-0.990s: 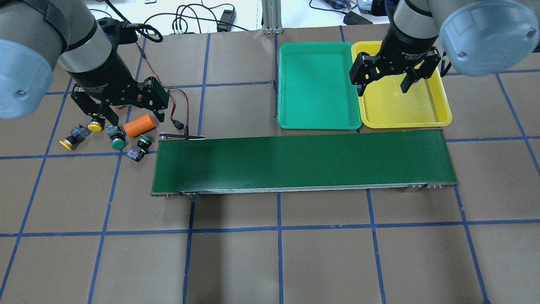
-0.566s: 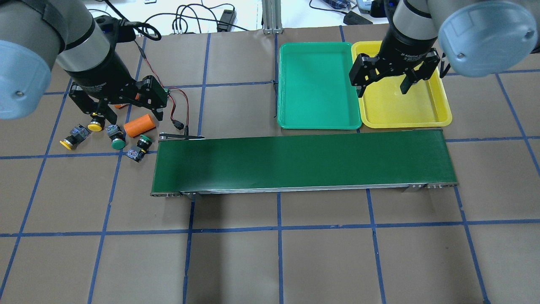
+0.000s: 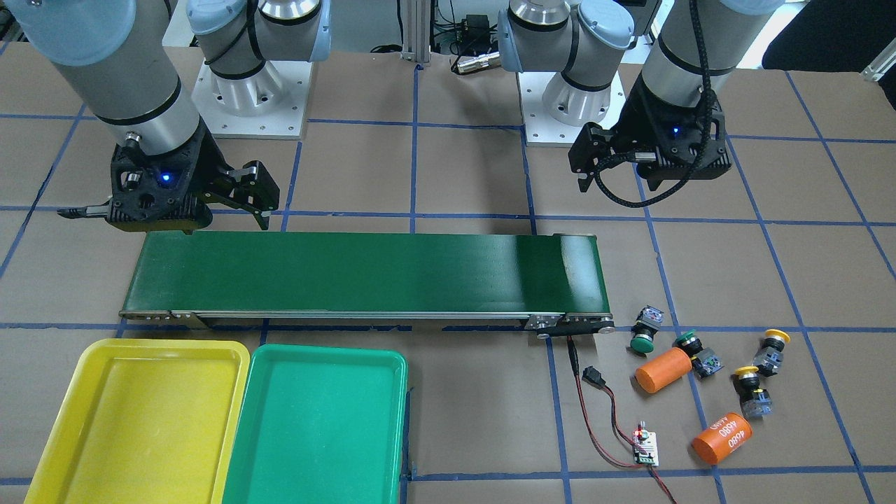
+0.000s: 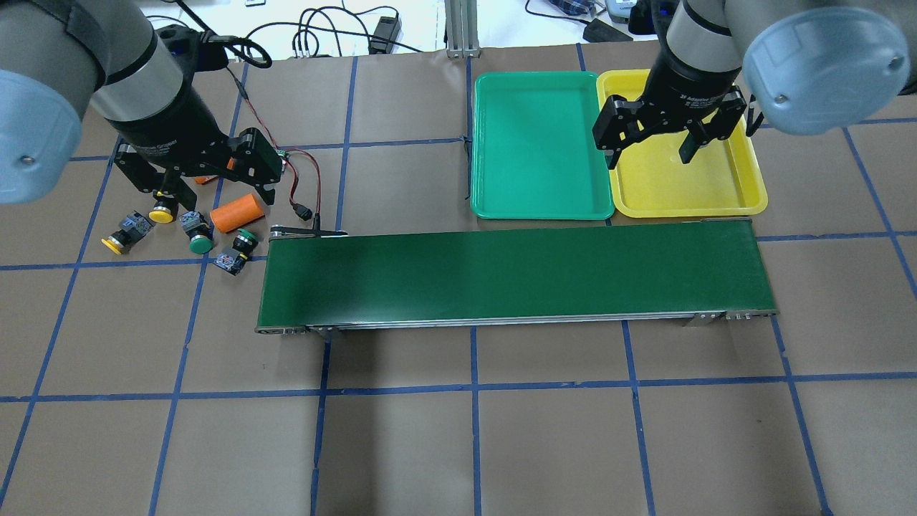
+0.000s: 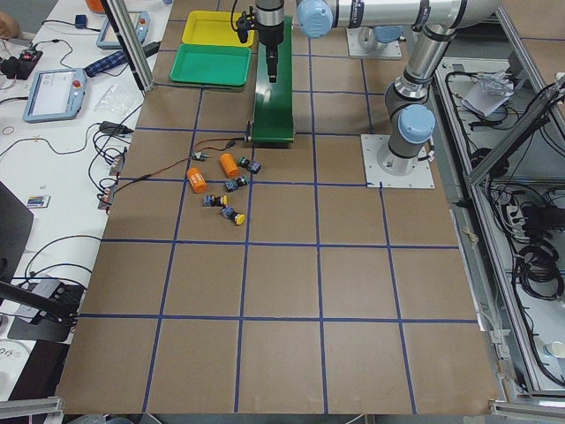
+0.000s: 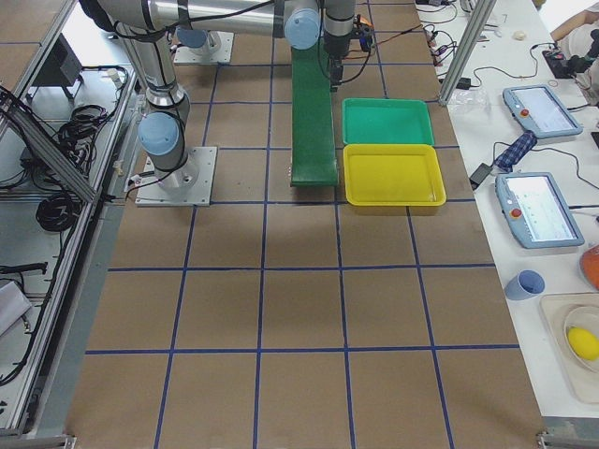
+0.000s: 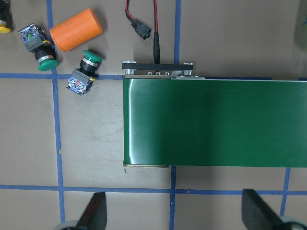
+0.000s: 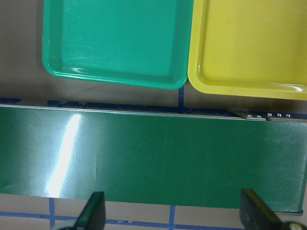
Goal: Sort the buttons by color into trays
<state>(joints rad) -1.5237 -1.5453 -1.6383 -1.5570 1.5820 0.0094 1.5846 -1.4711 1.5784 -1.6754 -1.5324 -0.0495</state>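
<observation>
Hanging high by conveyor (image 4: 501,272) ends, pointing down: left fingers (image 7: 93,218) apart, empty; right fingers (image 8: 93,211) apart, empty.

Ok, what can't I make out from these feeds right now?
Overhead: the second orange cylinder is mostly hidden behind the left gripper.
Left wrist: one yellow button is cut off at the top-left edge; the other is outside the frame.
Front-facing: the yellow tray and green tray are cut off by the bottom edge.
Left side view: the buttons are too small for detail.
</observation>
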